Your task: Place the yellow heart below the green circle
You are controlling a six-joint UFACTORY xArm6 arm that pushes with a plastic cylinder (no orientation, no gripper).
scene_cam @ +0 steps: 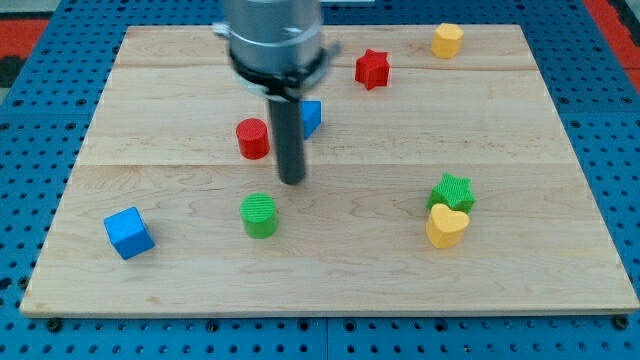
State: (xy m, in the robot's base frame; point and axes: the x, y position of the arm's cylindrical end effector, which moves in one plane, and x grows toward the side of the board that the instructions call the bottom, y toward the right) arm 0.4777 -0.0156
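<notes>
You have a pale wooden board (330, 270) lying on a blue pegboard surface (30, 120), and the arm comes down from the view's top as a grey housing (273, 40) ending in a dark rod. There is no pincer on this arm, so nothing opens, closes or grips; my tip (291, 181) rests on the board near its middle.

Your yellow heart (446, 226) sits well off to the view's right of my tip and a little lower, touching the green star (453, 191) just above it. The green circle (259, 215) is near my tip, just below it and slightly to the view's left. So the heart is well apart from the circle, at about the same height on the board.

The red cylinder (253, 138) stands just left of the rod, above my tip. A blue block (311, 117) shows partly behind the rod on its right; you cannot make out its shape. The blue cube (128, 232) lies near the bottom left. The red star (372, 69) and a second yellow block (447, 40) sit near the top edge.
</notes>
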